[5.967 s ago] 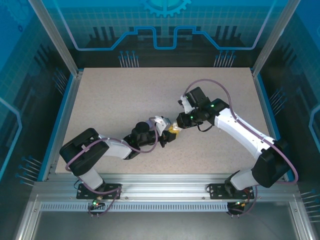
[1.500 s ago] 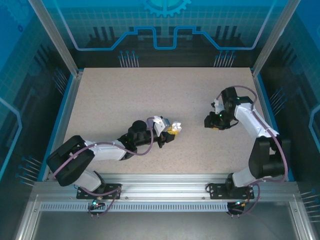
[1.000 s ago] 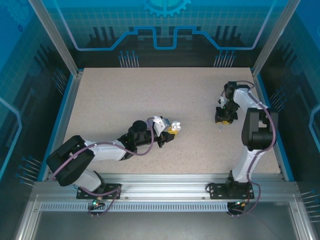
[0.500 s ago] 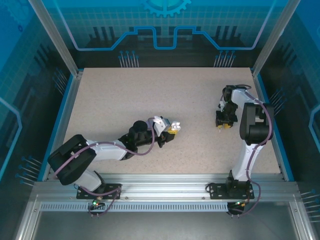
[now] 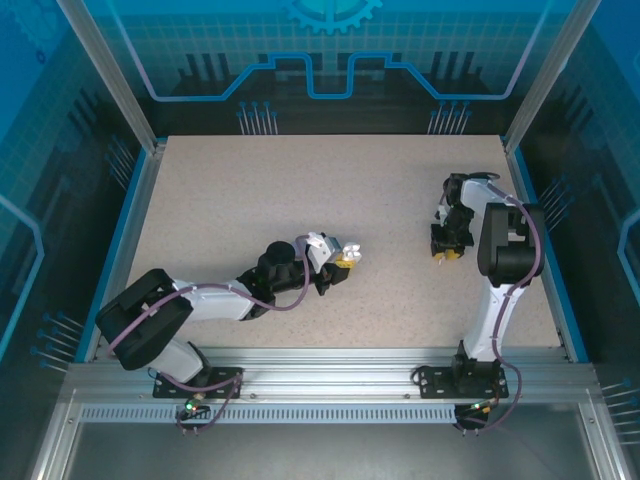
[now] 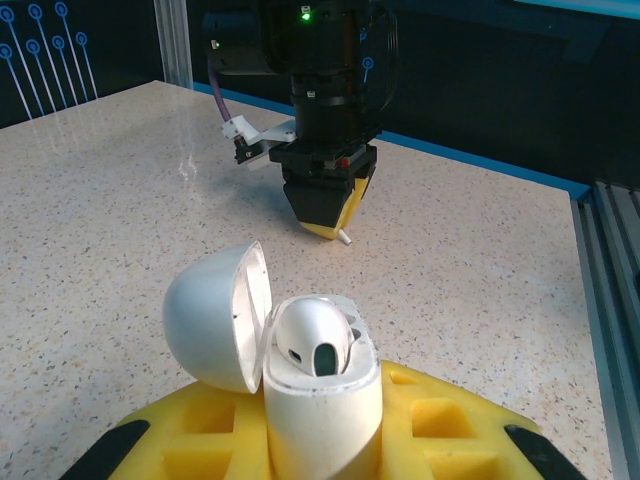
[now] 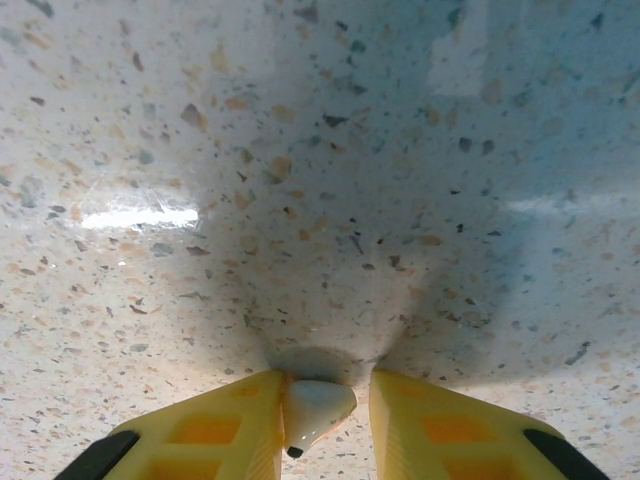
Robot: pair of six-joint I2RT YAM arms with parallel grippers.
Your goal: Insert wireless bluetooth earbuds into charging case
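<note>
My left gripper is shut on a white charging case that stands upright between its yellow fingers, just left of the table's middle. The case's lid hangs open to the left, and one white earbud sits in the case. At the table's right side my right gripper points straight down at the surface. A second white earbud lies on the table between its fingers, touching the left finger with a gap to the right finger. That gripper is open.
Speckled beige table with a blue rim and metal frame posts around it. The right arm's gripper stands across the table in the left wrist view, near the table's right edge.
The right arm swung from beside the case out to the table's right side and lowered its gripper onto the surface. The left gripper stayed put with the case.
</note>
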